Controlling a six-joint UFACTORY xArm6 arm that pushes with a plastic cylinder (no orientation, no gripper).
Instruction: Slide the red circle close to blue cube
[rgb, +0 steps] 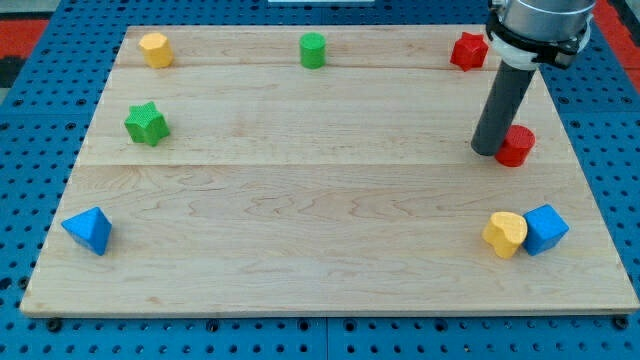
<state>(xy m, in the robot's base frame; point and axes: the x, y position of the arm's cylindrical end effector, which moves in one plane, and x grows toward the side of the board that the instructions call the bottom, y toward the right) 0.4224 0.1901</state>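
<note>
**A:** Here, at the right side of the frame, we see the dark rod of our arm standing upright over the pale wooden board (330, 190), my tip (486, 152) pressed against the left flank of the small red circle block (517, 146).

**B:** And the blue cube-shaped block (546, 229)?

**A:** It sits in the lower right of the frame, below the red circle and apart from it. A yellow heart-like block (505, 234) touches the blue cube's left side.

**B:** Is the arm gripping anything?

**A:** We carry no gripper at all; the arm ends in the bare rod, so nothing opens or closes. It only leans on the red circle from the left.

**B:** What else do we show on the board?

**A:** Along the top edge: a yellow rounded block (155, 49) at upper left, a green cylinder block (313, 50) near top centre, and a red star-like block (468, 51) at upper right, just left of the rod's upper housing. A green star-shaped block (146, 124) lies at middle left, and a blue triangular block (88, 230) at lower left. The board rests on a blue perforated table (30, 150).
</note>
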